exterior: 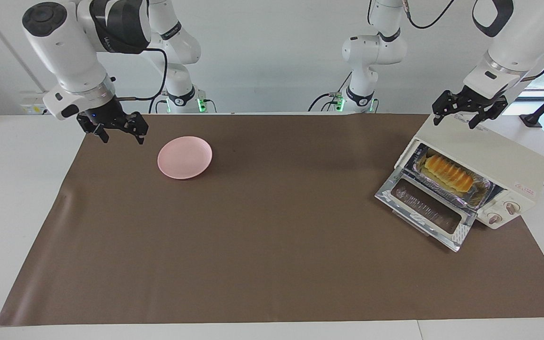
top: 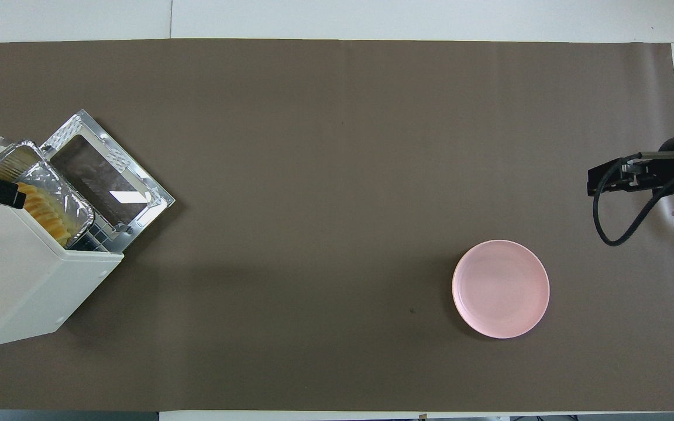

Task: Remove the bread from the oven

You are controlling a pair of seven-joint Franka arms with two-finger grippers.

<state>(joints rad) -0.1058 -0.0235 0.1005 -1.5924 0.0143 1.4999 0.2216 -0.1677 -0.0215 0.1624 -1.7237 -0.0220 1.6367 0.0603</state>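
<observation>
Bread (exterior: 447, 173) lies partly hidden, seemingly foil-cradled, inside oven (exterior: 498, 156)

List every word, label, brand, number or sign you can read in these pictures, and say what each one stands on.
Nothing here can be read as text.
Small red logo on the front of the oven, above its knobs: too small to read.
Red-printed sticker at the oven's lower corner in the overhead view: too small to read.
Dark lettering on the right arm's black-and-white shell: too blurred to read.
Round badges on both arm bases: not legible.
The bread, foil tray and pink plate carry no text.
</observation>
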